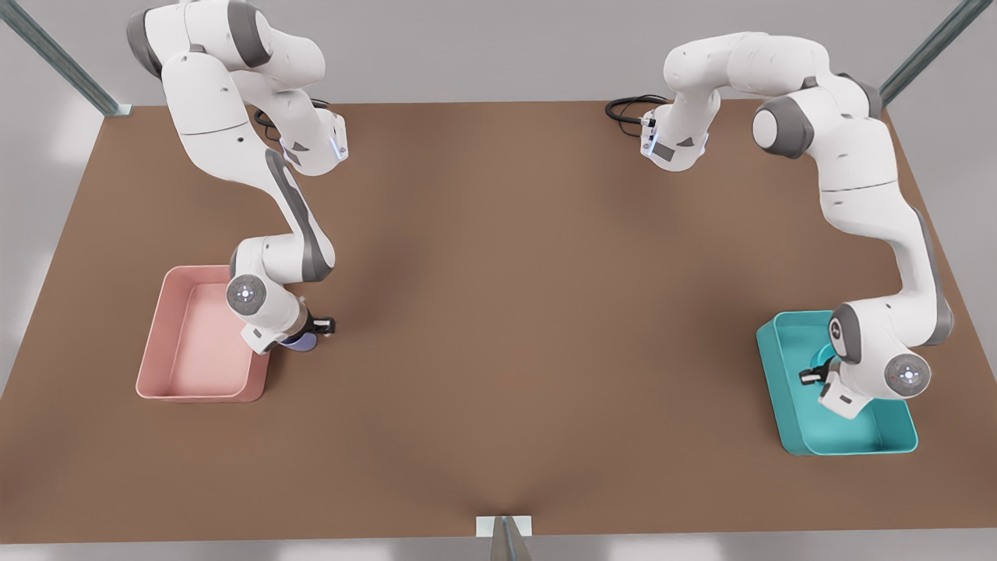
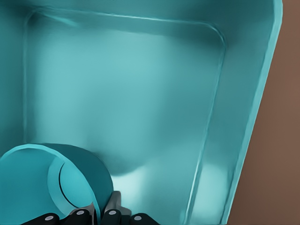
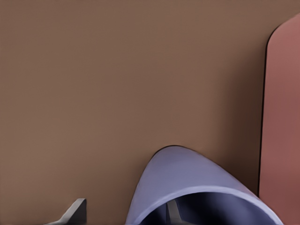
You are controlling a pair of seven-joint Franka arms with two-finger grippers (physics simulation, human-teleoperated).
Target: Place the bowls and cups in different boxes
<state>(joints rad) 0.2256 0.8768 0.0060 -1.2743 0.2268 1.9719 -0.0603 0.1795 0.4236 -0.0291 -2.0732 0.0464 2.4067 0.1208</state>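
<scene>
Bench (image 1: 498,312): flat brown, matt, no grain visible.
Teal box (image 2: 253,108): smooth plastic look, soft sheen on floor and walls.
Teal bowl (image 2: 51,180): same smooth plastic look, slightly glossy, plain.
Pink box (image 1: 167,343): smooth, satin, plastic-like.
Lavender cup (image 3: 187,185): smooth, matt to satin, plain wall.
Arm shells: glossy white with grey joint covers, hard plastic look.
Left pincer (image 2: 93,216): dark fingers (image 2: 112,208) with matt grey metal-looking pads.
Frame posts at bench corners (image 1: 62,58): dull grey-green metal look.
</scene>
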